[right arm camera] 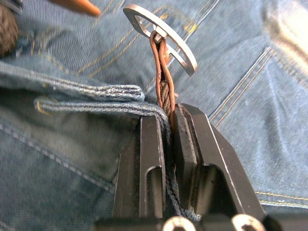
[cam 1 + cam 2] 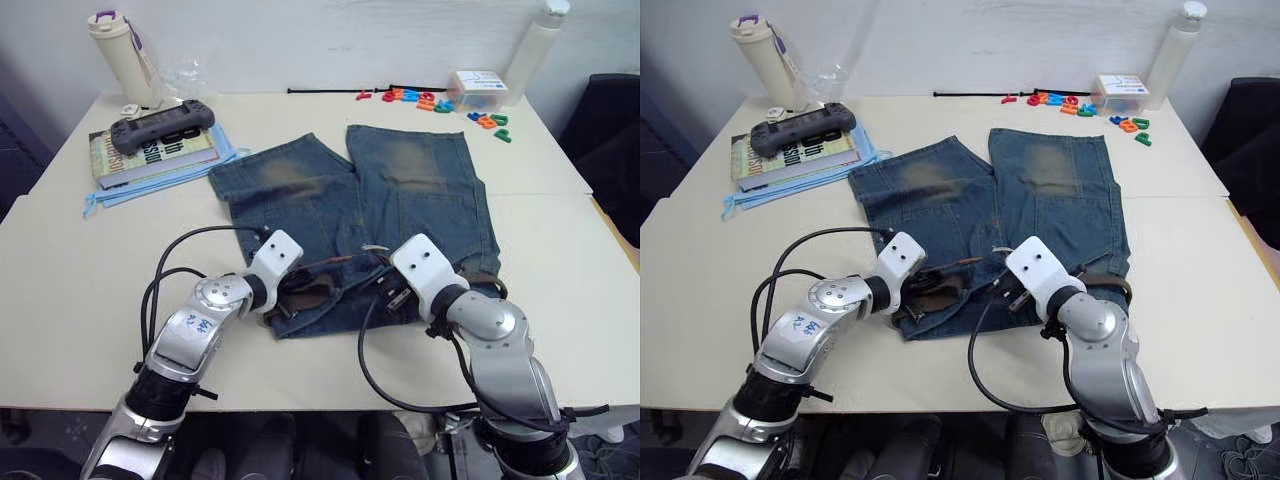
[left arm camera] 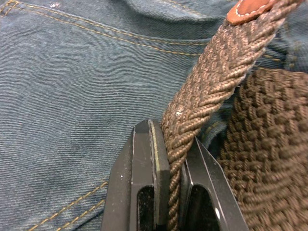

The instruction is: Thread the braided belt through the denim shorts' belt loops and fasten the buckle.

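Denim shorts (image 2: 350, 215) spread flat mid-table, legs toward the far side, waistband at the near edge, right under both arms. Braided belt (image 3: 211, 82) lying along that waistband, long axis running left to right, much of it apparently already worked around the band, dark strap showing again at the right hip.

Left gripper (image 2: 290, 290) down on the near-left part of the waistband, jaws closed tight on the belt's free tail, strap pinched edge-on between the pads. Right gripper (image 1: 168, 115) at mid-waistband, jaws clamped on the belt just behind the buckle (image 1: 161, 36), a fold of denim caught in with it.

Crux for the coming move: tail end to the left, buckle to the right, both near the front centre and close together, the orange-brown leather tip (image 3: 250, 9) aimed rightward toward the metal frame. Likely next: feeding the tip through the frame. Left arm better placed to carry the tail, right to steady the buckle.

Head views giving only layout: both grips hidden under the wrists. Left wrist view revealing the stitched tip and a second stretch of weave alongside. Right wrist view revealing the buckle standing upright on a leather loop, plus a denim strip at the waistband edge, possibly one of the belt loops (image 1: 103, 94).
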Tool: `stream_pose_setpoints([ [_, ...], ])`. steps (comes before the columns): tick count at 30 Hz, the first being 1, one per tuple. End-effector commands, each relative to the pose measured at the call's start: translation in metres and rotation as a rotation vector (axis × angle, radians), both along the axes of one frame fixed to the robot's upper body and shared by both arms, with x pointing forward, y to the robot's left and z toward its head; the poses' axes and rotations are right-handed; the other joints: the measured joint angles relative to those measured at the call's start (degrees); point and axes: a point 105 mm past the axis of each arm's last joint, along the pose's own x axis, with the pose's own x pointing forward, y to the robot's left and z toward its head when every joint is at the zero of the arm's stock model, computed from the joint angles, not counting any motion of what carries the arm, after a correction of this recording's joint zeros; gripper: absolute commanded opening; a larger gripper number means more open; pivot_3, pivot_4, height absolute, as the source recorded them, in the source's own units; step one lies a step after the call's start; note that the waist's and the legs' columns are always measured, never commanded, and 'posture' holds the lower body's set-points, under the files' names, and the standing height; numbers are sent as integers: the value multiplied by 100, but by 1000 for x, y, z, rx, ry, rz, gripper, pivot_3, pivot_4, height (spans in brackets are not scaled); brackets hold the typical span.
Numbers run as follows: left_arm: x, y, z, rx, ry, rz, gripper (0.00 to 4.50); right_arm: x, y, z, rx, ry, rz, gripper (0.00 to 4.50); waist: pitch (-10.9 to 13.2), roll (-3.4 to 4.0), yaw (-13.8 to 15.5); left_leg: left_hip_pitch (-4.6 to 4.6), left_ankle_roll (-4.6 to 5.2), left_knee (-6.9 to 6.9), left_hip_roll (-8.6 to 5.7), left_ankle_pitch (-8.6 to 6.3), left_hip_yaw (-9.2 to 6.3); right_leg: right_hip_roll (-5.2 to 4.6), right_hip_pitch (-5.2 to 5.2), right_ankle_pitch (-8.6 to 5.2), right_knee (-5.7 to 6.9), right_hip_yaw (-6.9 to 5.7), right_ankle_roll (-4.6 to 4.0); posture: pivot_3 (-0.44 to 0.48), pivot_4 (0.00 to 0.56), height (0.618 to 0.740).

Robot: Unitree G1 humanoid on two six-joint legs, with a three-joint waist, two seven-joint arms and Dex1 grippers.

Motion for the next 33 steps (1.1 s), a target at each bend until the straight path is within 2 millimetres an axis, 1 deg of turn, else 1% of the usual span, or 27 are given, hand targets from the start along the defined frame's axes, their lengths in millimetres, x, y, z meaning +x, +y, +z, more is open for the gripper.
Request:
stream_pose_setpoints([
  [1, 0, -6, -15, 13, 61, 26, 0, -5, 10, 19, 48, -59, 32, 120, -1, 1, 4, 0, 0, 0, -1, 1, 0, 0, 0, 0, 0, 0, 0, 0, 150, 654],
  [5, 3, -16, -12, -49, 79, 40, 0, -7, 14, 21, 64, -49, 38, 120, -2, 1, 16, 0, 3, 0, -5, 3, -1, -3, 2, 2, 0, -2, 3, 0, 150, 654],
  [10, 6, -28, -9, -107, 89, 59, 0, -9, 17, 18, 65, -31, 45, 120, -3, 1, 20, -1, 6, 0, -11, 4, -3, -7, 4, 3, -1, -1, 5, 0, 150, 654],
  [15, 7, -34, -8, -113, 87, 56, 0, -10, 18, 18, 63, -25, 51, 120, -3, 1, 20, 0, 5, 0, -11, 4, -4, -7, 5, 3, -2, -2, 6, 0, 150, 654],
  [24, 4, -53, -6, -109, 76, -10, 0, -12, 22, 17, 46, -12, 82, 120, -3, 0, 23, -2, 5, 0, -11, 4, -4, -7, 6, 4, -4, -3, 7, 0, 150, 654],
  [26, 3, -58, -5, -117, 77, -25, 0, -12, 23, 16, 28, -11, 92, 120, -3, 0, 26, -2, 5, 0, -12, 4, -5, -8, 6, 4, -5, -3, 7, 0, 150, 654],
  [28, -1, -67, -2, -135, 76, -72, 0, -12, 24, 14, -5, -10, 98, 120, -3, 0, 26, -3, 6, 0, -14, 4, -6, -9, 6, 4, -6, -3, 7, 0, 150, 654],
  [31, -6, -75, 0, -129, 62, -120, 0, -12, 22, 10, -82, -13, 109, 120, -3, 0, 26, -6, 6, -1, -14, 4, -8, -10, 6, 4, -10, -5, 7, 0, 150, 654],
  [33, -8, -82, 4, -153, 58, -147, 0, -12, 21, 6, -189, -27, 126, 120, -2, 0, 26, -7, 7, -1, -14, 4, -8, -11, 6, 4, -13, -4, 8, 0, 150, 654],
])
